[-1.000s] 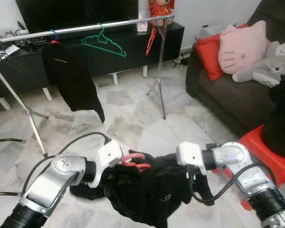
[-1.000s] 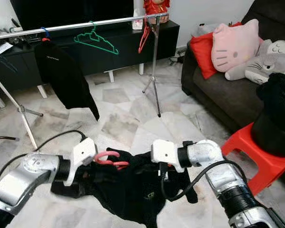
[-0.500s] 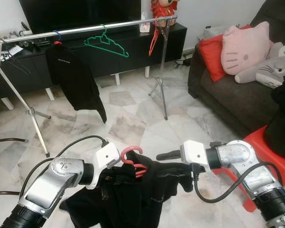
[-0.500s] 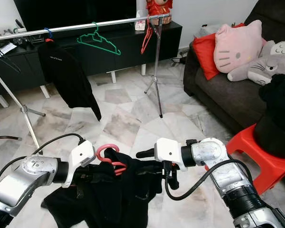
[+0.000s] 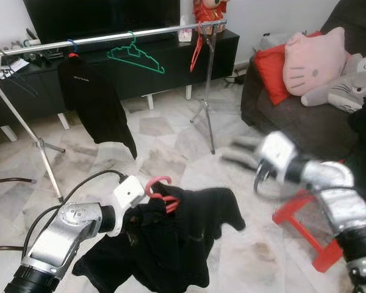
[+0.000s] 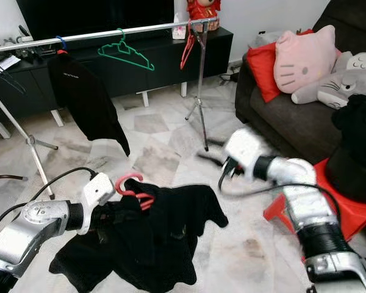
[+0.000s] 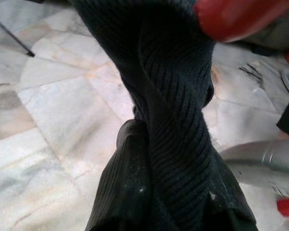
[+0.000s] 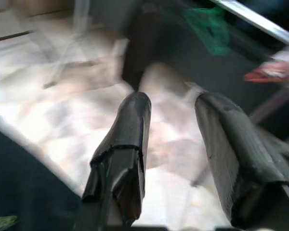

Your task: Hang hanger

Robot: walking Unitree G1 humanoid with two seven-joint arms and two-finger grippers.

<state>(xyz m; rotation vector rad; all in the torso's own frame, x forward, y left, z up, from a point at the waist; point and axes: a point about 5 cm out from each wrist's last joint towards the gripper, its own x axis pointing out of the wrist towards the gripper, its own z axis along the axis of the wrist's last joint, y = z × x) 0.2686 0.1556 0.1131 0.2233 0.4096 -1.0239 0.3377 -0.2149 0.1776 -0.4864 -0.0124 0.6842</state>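
1. A marble-tiled floor (image 5: pixel 171 140) holds a metal clothes rail (image 5: pixel 110 36) before a dark TV cabinet; a green hanger (image 5: pixel 134 56) and a black top (image 5: pixel 94 104) hang on it.
2. The left gripper (image 5: pixel 137 217) is buried in a black garment (image 5: pixel 171 241) on a red hanger (image 5: pixel 160 192), held low; its jaws cannot be made out.
3. The right gripper (image 8: pixel 176 139), blurred, is raised apart from the garment, its 2 fingers spread and empty.
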